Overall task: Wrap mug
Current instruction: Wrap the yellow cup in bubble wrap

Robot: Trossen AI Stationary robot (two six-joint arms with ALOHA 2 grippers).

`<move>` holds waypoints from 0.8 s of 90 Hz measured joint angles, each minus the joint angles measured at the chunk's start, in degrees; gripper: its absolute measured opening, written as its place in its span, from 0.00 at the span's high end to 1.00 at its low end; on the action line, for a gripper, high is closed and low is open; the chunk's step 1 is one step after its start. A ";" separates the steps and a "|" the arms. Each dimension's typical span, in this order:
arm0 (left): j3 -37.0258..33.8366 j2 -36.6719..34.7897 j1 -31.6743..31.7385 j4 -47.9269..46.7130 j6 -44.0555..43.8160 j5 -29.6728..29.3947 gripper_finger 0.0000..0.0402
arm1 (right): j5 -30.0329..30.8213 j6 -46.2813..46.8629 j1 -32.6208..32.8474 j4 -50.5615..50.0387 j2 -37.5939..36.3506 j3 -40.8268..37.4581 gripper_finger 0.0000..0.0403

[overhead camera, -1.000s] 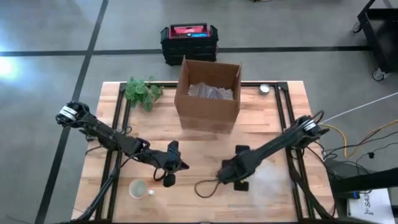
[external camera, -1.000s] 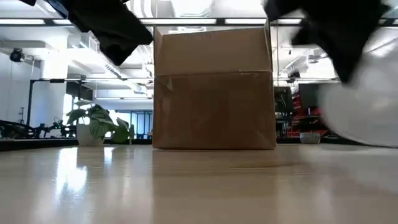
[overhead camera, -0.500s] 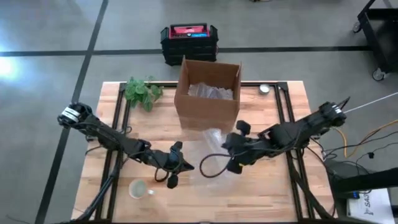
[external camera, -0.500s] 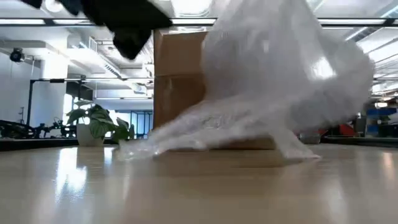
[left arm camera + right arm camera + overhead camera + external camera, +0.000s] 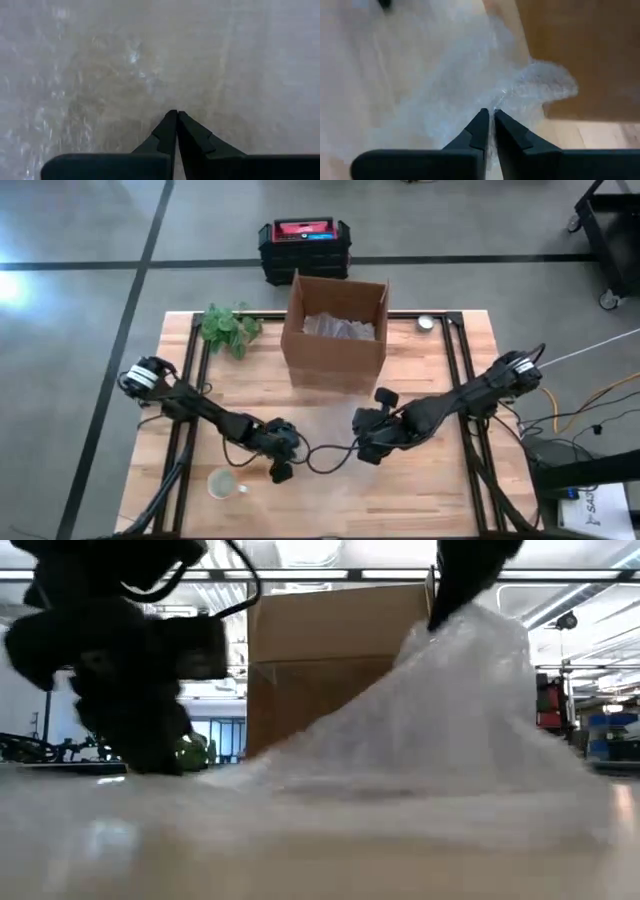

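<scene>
The right gripper [image 5: 362, 442] pinches a sheet of clear bubble wrap [image 5: 325, 430] between fingers closed to a sliver, the plastic bunching up at the fingertips [image 5: 481, 120] in the right wrist view, at the middle of the wooden tabletop [image 5: 435, 490] just on the near side of the box. In the low view the sheet [image 5: 440, 730] rises in a pale slope toward that gripper at the upper right and spreads flat across the near foreground. The left gripper [image 5: 286, 448] sits low over the left part of the same sheet, its fingers [image 5: 167, 131] pressed together with their tips down against the wrap [image 5: 125, 65]; whether any plastic is caught between them cannot be told. A black cable [image 5: 325, 457] loops between the two grippers. The mug [image 5: 222, 483], a white one, stands on the near left of the tabletop, just to the near left of the left gripper and apart from the wrap. Behind the sheet, an open cardboard box [image 5: 335, 330] holding more crumpled plastic stands at the far middle of the tabletop. A small green plant [image 5: 228, 327] sits at the far left, and a small round silver object [image 5: 426, 323] lies at the far right. Beyond the tabletop, a black and red case [image 5: 303, 246] rests on the grey floor.
</scene>
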 joint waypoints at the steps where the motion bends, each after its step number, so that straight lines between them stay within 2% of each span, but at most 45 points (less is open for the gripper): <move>1: -0.05 -0.43 0.00 -0.85 0.00 0.31 1.00 | -0.34 -0.07 -0.10 -0.10 0.07 0.00 0.94; 14: -0.58 -7.79 -0.07 -10.53 0.39 2.53 1.00 | -5.32 -1.87 -1.05 -0.57 0.09 0.02 0.83; 22: -0.43 -13.06 0.00 -15.99 0.25 2.34 1.00 | -6.08 -3.45 -1.33 -0.83 -0.05 0.02 0.76; 39: -0.45 -20.44 0.07 -29.83 -0.71 -2.96 1.00 | -6.09 -9.32 -1.36 -2.49 -0.17 0.04 0.62; 47: -0.52 -22.00 0.24 -32.70 -1.56 -5.90 1.00 | -5.61 -10.61 -1.38 -3.12 -0.17 0.04 0.58; 55: -0.56 -23.33 0.28 -28.69 -1.29 -7.79 1.00 | -5.70 -11.48 -1.47 -2.71 -0.55 0.04 0.54; 72: -0.43 -23.51 0.57 -6.45 8.51 -11.00 1.00 | -5.68 -13.74 -1.47 3.75 -1.37 3.05 0.51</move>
